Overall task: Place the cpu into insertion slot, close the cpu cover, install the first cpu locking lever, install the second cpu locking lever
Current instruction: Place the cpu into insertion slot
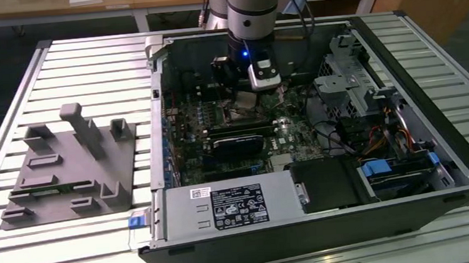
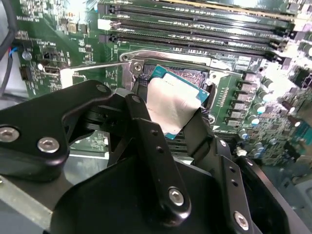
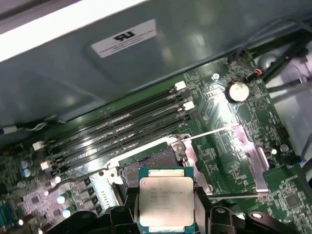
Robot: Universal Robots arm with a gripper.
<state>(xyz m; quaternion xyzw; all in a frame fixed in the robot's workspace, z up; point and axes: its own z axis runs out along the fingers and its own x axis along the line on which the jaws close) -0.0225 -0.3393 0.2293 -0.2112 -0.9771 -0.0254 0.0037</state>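
Note:
My gripper [image 1: 246, 98] hangs inside the open computer case, shut on the cpu [image 1: 245, 101]. The cpu [image 3: 165, 200] is a flat square chip with a silvery top, pinched at two opposite edges by the black fingers [image 3: 202, 207]. In the second wrist view the cpu [image 2: 171, 105] tilts just above the insertion slot [image 2: 195, 78], partly covering it. The insertion slot [image 3: 151, 165] is a dark square socket with a metal rim, uncovered. The cpu cover [image 3: 253, 153], a silvery frame, lies swung open beside the slot. A thin bright locking lever [image 3: 209, 132] sticks out past it.
Long black memory slots [image 3: 122, 126] run beside the socket. The case wall [image 3: 146, 58] rises behind them. In the exterior view a drive cage [image 1: 344, 91] and cables sit at the right, the power supply [image 1: 232, 204] at the front, and a grey fixture [image 1: 69, 166] on the table at the left.

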